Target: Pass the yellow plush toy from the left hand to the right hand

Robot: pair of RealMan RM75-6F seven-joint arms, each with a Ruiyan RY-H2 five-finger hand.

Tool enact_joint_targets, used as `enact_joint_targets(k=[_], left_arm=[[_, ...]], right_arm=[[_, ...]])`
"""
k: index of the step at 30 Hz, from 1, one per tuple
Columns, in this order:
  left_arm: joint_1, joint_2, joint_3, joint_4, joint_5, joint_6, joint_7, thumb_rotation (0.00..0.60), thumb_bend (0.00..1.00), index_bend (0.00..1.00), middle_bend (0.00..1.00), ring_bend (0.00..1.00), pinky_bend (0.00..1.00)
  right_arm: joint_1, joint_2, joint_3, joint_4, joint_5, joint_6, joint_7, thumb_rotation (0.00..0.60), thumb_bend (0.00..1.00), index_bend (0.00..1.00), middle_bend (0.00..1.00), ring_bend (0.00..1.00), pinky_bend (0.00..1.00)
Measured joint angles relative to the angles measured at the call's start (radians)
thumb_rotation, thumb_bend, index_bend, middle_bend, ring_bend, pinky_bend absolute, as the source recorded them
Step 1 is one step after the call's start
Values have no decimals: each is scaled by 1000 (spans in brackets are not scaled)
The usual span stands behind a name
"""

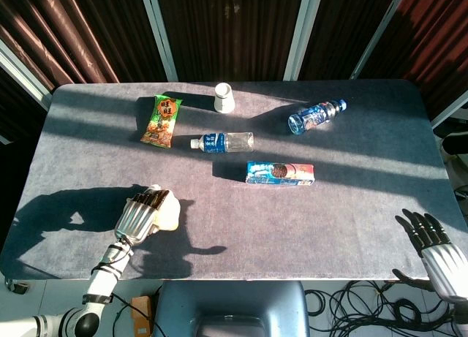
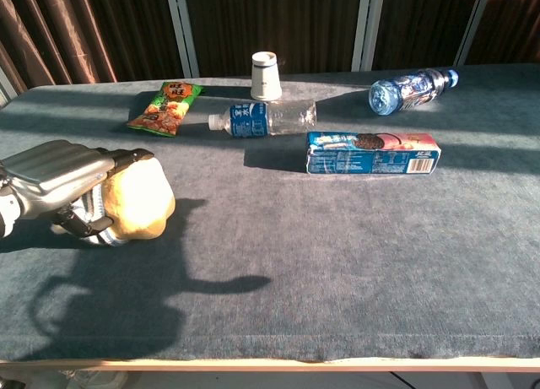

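Note:
The yellow plush toy [image 1: 167, 212] [image 2: 142, 200] sits at the table's front left, wrapped by my left hand [image 1: 140, 214] [image 2: 63, 183], whose fingers curl over its top and near side. The toy looks to be at or just above the cloth. My right hand [image 1: 436, 251] hangs past the table's front right corner with fingers spread and nothing in it; the chest view does not show it.
On the grey table [image 1: 344, 198] lie a blue biscuit box [image 1: 281, 172] [image 2: 372, 152], a clear water bottle [image 1: 223, 141] [image 2: 262, 118], a blue-capped bottle [image 1: 315, 115] [image 2: 413, 90], a green snack bag [image 1: 161, 120] [image 2: 165, 107] and an upturned paper cup [image 1: 224, 97] [image 2: 266, 75].

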Motion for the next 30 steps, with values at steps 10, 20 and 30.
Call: enact_joint_targets(k=[10, 20, 30], left_arm=[[9, -86, 15, 112, 121, 92, -90, 600, 279, 413, 696, 755, 960], [5, -160, 38, 182, 272, 154, -163, 600, 291, 642, 884, 920, 1000], [-56, -215, 10, 182, 455, 217, -218, 600, 290, 641, 885, 919, 1000]], right_arm=[[1, 1, -2, 0, -3, 0, 1, 600, 57, 0, 0, 0, 0], [1, 4, -5, 6, -10, 7, 18, 600, 56, 0, 0, 0, 0], [7, 8, -12, 9, -24, 0, 19, 600, 56, 0, 0, 0, 0]])
